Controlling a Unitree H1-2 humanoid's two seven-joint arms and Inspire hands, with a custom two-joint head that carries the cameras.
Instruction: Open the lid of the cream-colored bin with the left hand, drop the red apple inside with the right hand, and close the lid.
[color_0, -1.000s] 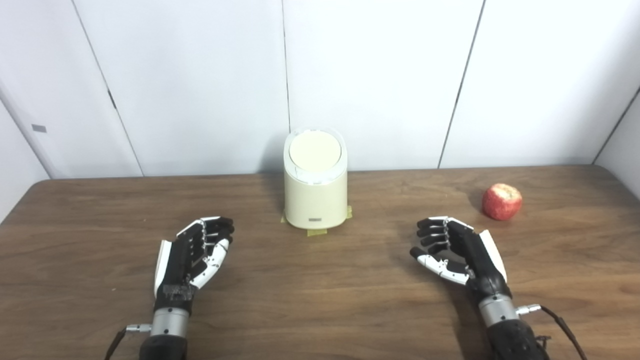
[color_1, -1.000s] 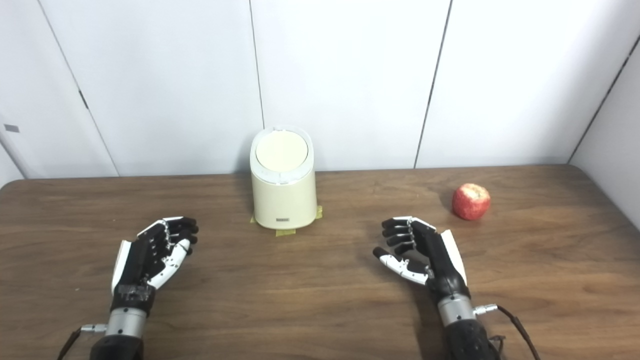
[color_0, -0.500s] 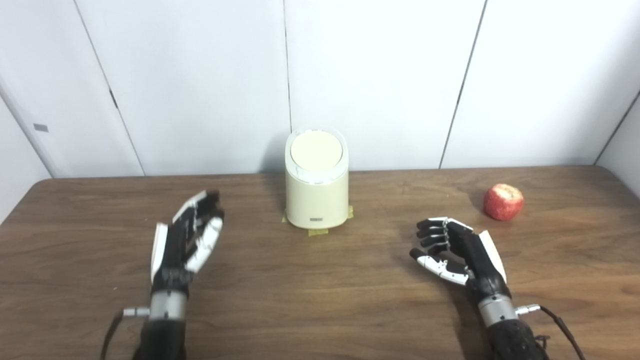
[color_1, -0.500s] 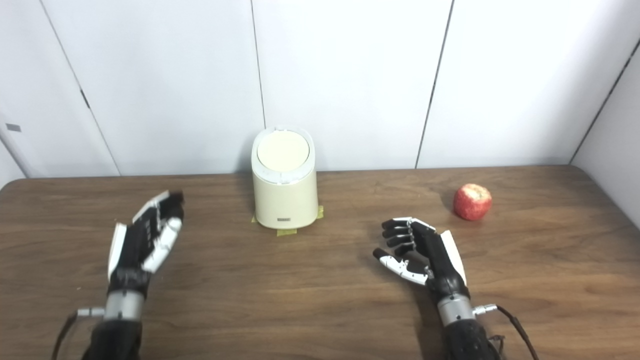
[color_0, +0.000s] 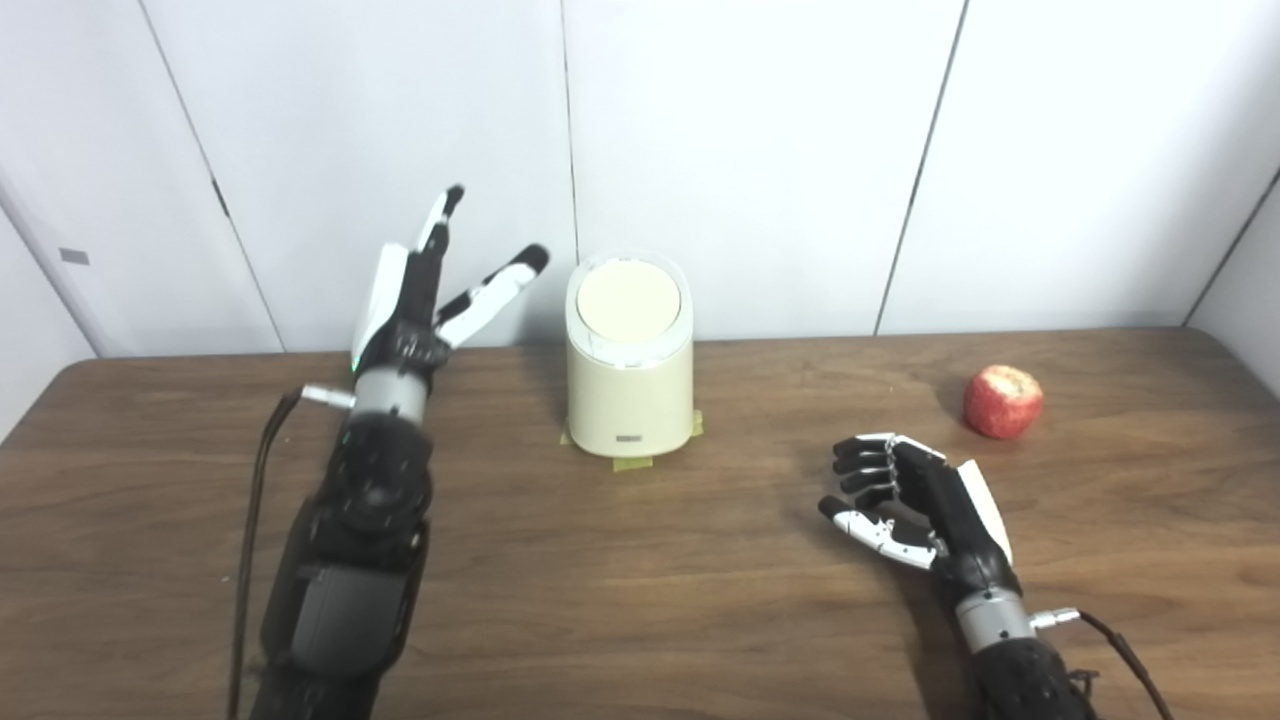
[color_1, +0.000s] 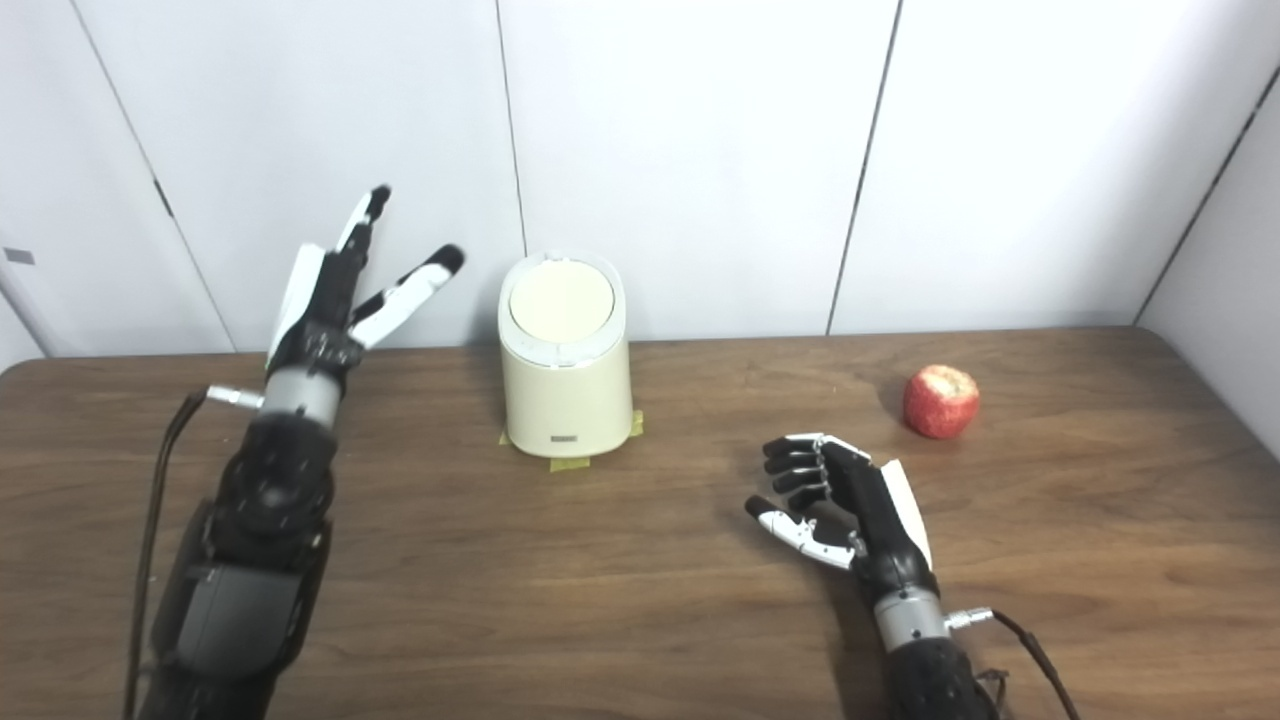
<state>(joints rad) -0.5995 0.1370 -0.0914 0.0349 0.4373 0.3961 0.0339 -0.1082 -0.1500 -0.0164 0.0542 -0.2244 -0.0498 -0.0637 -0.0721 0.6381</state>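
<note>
Left hand (color_0: 405, 305) fingers (color_0: 440, 215) spread, empty, raised at the bin's (color_0: 630, 400) nine o'clock; right hand (color_0: 915, 500) loosely curled, empty, low over the desk (color_0: 640, 580). Lid (color_0: 630, 298) shut, probably light: press its near edge. Apple (color_0: 1003, 402), three o'clock, firm, smooth, rollable: wrap around.

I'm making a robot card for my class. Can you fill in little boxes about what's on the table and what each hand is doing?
bin: cream-colored bin, standing at the back middle of the table, on bits of yellowish tape
lid: round lid, shut
apple: red apple, on the table to the right of the bin, nothing touching it
left hand: left hand, raised beside the bin, fingers spread, holding nothing, not touching the lid
right hand: right hand, low over the table, fingers curled, holding nothing, short of the apple
</note>
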